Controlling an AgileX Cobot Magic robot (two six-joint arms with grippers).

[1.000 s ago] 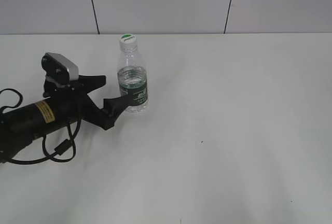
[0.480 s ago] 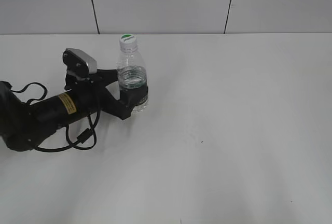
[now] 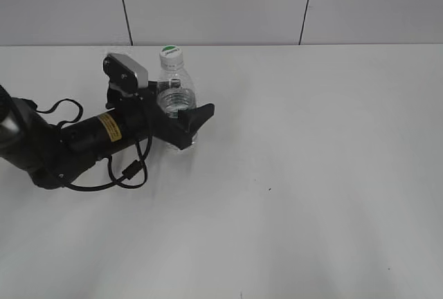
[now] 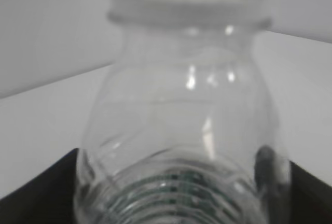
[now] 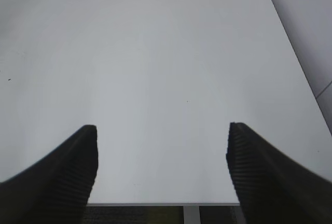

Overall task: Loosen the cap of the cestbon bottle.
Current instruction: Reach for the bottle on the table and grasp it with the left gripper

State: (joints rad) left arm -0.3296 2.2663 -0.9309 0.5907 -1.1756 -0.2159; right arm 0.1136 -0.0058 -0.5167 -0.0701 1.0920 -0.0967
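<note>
The cestbon bottle (image 3: 177,95) stands upright on the white table (image 3: 311,174), left of centre near the back. Its white and green cap (image 3: 170,52) is on the neck. My left gripper (image 3: 188,115) lies low and level, open, with one finger on each side of the bottle's label band. The left wrist view shows the blurred bottle (image 4: 187,110) filling the gap between the two dark fingers (image 4: 181,193); the cap is nearly cut off at the top edge. My right gripper (image 5: 162,151) is open and empty over bare table, and is out of the exterior view.
The left arm's black cable (image 3: 124,174) loops on the table beside the arm. A grey panelled wall (image 3: 221,1) rises behind the table's back edge. The right wrist view shows the table's edge (image 5: 166,203) just below the fingers.
My left gripper has slid to the right from beside the bottle until its open fingers straddle the bottle's lower body. The bottle has stayed in place.
</note>
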